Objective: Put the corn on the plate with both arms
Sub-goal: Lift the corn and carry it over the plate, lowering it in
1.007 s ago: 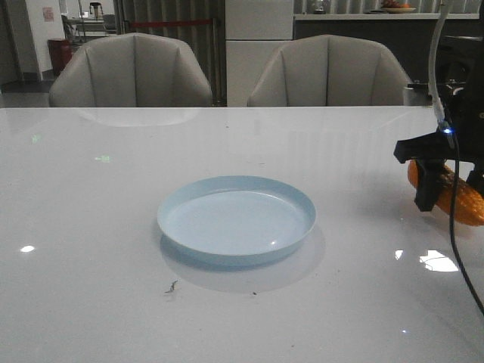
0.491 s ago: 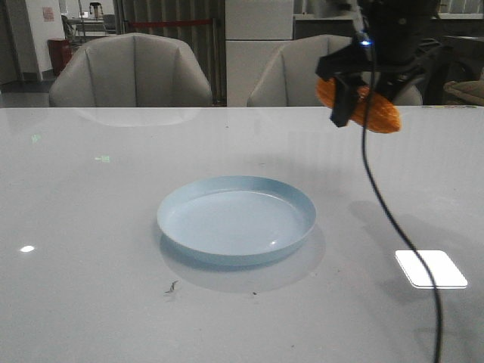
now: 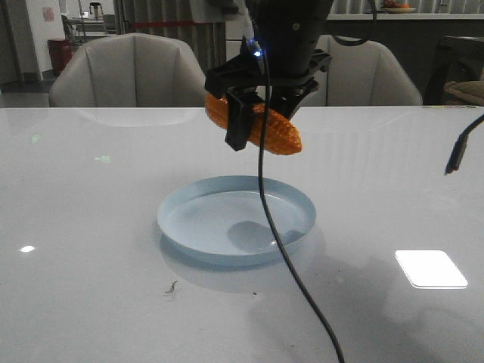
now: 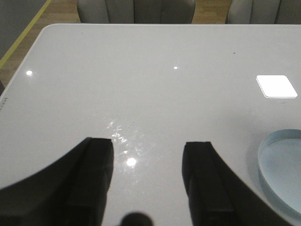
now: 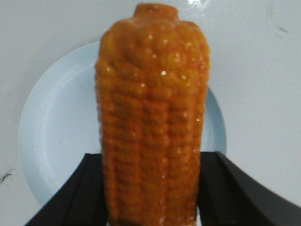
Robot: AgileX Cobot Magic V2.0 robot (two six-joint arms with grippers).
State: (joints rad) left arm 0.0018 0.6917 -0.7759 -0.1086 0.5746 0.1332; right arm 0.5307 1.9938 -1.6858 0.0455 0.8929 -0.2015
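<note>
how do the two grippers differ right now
The right gripper is shut on the corn, its jaws pressed to the cob's sides; the left gripper is open with only bare table between its jaws. The right one hangs in the air above the plate; the left sits off to the side, the plate only at the edge of its wrist view. Both have black two-finger jaws.

Tabletop: white, glossy, with a bright rectangular light reflection near its right front. Small dark speck near the front edge. Two grey upholstered chairs behind the far edge.
</note>
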